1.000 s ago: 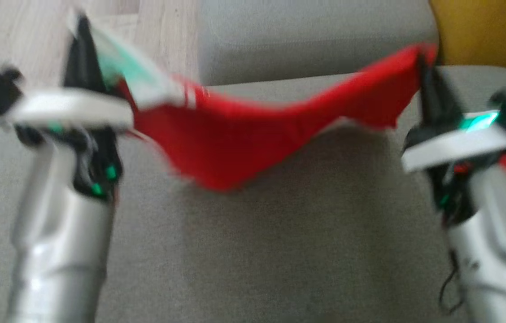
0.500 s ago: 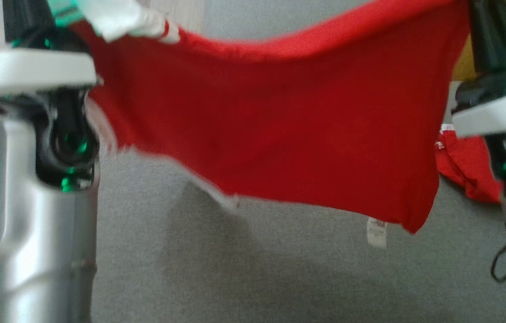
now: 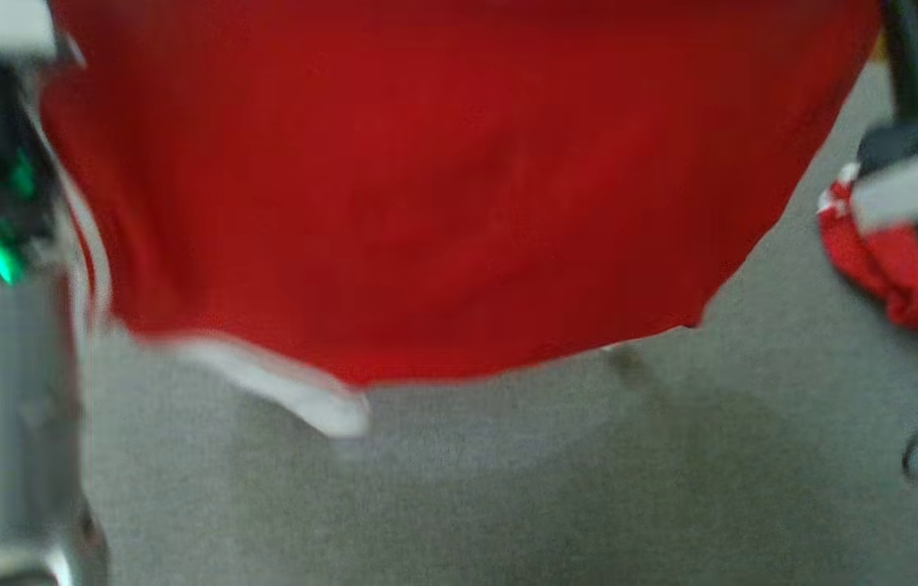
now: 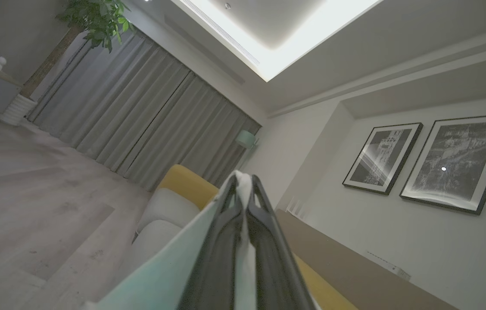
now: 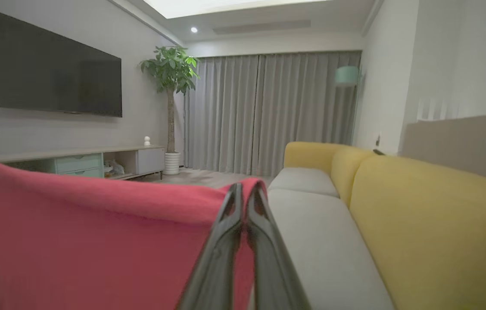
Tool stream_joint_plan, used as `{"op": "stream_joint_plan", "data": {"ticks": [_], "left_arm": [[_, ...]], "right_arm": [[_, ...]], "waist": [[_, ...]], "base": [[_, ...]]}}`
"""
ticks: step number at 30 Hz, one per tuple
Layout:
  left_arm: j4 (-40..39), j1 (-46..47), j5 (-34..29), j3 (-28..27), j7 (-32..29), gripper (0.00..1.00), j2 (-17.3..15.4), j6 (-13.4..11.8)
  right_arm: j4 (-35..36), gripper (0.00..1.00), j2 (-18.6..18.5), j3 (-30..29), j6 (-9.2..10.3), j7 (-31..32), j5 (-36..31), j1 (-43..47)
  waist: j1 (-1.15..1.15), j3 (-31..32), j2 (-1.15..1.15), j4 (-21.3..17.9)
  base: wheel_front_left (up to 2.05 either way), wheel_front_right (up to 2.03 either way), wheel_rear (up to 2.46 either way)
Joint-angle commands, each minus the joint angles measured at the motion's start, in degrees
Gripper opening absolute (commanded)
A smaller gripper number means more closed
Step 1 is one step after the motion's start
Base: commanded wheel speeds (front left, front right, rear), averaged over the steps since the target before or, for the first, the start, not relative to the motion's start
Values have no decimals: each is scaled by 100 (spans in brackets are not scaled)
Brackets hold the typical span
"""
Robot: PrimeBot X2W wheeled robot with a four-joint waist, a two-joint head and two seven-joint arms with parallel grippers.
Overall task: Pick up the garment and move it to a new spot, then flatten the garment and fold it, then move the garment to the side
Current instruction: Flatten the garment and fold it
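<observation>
We hold the red garment (image 3: 443,187) in the air, spread between both arms above the grey sofa seat (image 3: 508,488). Its white-edged lower hem hangs clear of the cushion. The left fingers (image 4: 252,193) are pressed together on a pale strip of the cloth, close to their tips. The right fingers (image 5: 236,206) are clamped on a red corner.

We judge this to be the carry to a new spot, with the laying-out next. To do it well, we want both ends level and the top edge taut but not strained, since the left pinch looks shallow and could slip. We would let the hem touch the seat first, then draw the cloth along so it lies flat, and only then part the fingers. A red bunch (image 3: 874,268) with white trim sits beside the right arm. We cannot tell whether it is a loose sleeve, but if it is, it may tuck under.
</observation>
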State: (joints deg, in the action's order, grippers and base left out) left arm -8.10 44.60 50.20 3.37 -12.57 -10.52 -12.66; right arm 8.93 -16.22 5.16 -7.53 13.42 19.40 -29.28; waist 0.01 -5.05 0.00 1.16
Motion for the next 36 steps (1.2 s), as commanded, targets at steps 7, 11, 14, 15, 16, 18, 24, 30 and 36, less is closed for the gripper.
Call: {"op": "stream_joint_plan", "data": {"ticks": [7, 11, 14, 15, 16, 18, 24, 30, 36], "left_arm": [[1862, 2348, -625, 85, 382, 0, -617, 565], [3186, 3618, -976, 155, 984, 0, -686, 762], [3992, 4348, -1108, 164, 1491, 0, -602, 856], [4233, 4524, -1147, 195, 1602, 0, -574, 896], [4464, 4669, -1203, 241, 1696, 0, -557, 926], [4850, 4883, -1296, 337, 1896, 0, -510, 1024], [5718, 4616, -1424, 712, 2151, 0, -314, 1525], [6163, 3348, -1538, 1227, 2203, 0, -228, 1901], [6128, 1954, -1498, 1645, 2208, 0, -313, 1998]], "right_arm": [[-1625, 0, 4, 159, 4, 15, 362, -2679], [-2961, 0, 174, 12, 4, -447, 159, -4147], [-3783, 0, 306, -31, 4, -993, -95, -4940], [-4023, 0, 342, -42, 4, -1176, -161, -5128], [-4256, 0, 371, -36, 4, -1345, -223, -5269], [-4685, 0, 418, -5, 4, -1646, -306, -5430], [-5662, 0, 411, 540, 4, -2097, -276, -5088], [-6221, 0, 88, 1326, 4, -2186, 38, -4123], [-6330, 0, -422, 2307, 4, -1639, 647, -3032]], "waist": [[-1, -1705, 0, 0], [-1, -2128, 0, 64], [-1, -2245, 0, 159], [-1, -2258, 0, 186], [-1, -2260, 0, 207], [-1, -2251, 0, 244], [-1, -2120, 0, 338], [-1, -1805, 0, 393], [-1, -1352, 0, 505]], "base": [[0, 0, 0], [0, 0, 0], [0, 0, 0], [0, 0, 0], [0, 0, 0], [0, 0, 0], [0, 0, 0], [0, 0, 0], [0, 0, 0]]}}
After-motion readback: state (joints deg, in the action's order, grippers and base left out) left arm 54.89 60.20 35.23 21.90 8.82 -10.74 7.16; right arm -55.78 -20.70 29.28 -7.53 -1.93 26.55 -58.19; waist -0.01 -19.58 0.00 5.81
